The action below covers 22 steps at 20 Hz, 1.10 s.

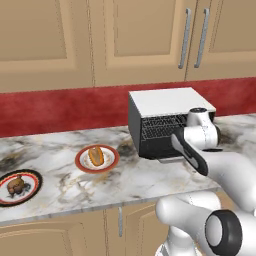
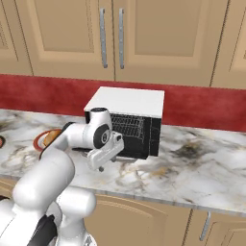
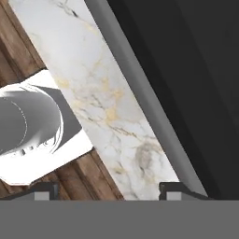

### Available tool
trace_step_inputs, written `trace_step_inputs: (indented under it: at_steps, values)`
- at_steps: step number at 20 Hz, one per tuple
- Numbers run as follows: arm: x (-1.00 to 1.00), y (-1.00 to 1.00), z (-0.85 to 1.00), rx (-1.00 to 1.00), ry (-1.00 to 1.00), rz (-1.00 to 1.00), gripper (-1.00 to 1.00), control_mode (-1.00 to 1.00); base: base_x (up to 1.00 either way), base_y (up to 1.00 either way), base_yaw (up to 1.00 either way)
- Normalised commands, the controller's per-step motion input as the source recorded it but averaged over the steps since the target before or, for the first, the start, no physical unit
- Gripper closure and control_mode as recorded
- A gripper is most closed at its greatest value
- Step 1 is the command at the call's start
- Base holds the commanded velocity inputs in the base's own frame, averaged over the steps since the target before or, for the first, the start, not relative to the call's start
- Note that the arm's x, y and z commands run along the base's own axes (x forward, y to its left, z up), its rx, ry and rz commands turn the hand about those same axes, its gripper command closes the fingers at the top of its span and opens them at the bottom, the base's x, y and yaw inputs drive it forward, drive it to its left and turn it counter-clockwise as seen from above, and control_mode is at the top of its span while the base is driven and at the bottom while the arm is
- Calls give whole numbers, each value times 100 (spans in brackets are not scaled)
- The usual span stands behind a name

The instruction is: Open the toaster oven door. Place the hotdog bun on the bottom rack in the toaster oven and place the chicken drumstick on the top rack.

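With the toaster oven door (image 3: 186,70) folded partly down at 3 o'clock of the spread, empty pincer (image 3: 112,189), still at the door's outer edge, might clip that door and shove the oven along the table (image 1: 140,177).

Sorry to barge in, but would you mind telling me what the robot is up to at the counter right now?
The arm is working at the front of the toaster oven, whose door is only partly down, showing the wire racks inside. The gripper points down at the door's outer edge over the marble counter, holding nothing. The food hasn't been moved yet: the hotdog bun sits on a red-rimmed plate, and the chicken drumstick on a dark plate further left.
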Motion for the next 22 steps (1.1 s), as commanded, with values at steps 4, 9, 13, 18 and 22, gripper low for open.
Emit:
trace_step_inputs:
  at_steps: [4, 9, 13, 18, 22]
  values:
    - [-46, 7, 5, 20, 4, -1, -100, -100, 0, 0, 0]
    - [-31, 9, 55, 14, -6, 0, -100, -100, 0, 0, 0]
    - [-11, 23, 78, 0, -5, -3, -100, -100, 0, 0, 0]
    - [32, 49, 26, -6, -5, -25, -100, -100, 0, 0, 0]
    - [56, 30, -16, 0, -1, -33, -100, -100, 0, 0, 0]
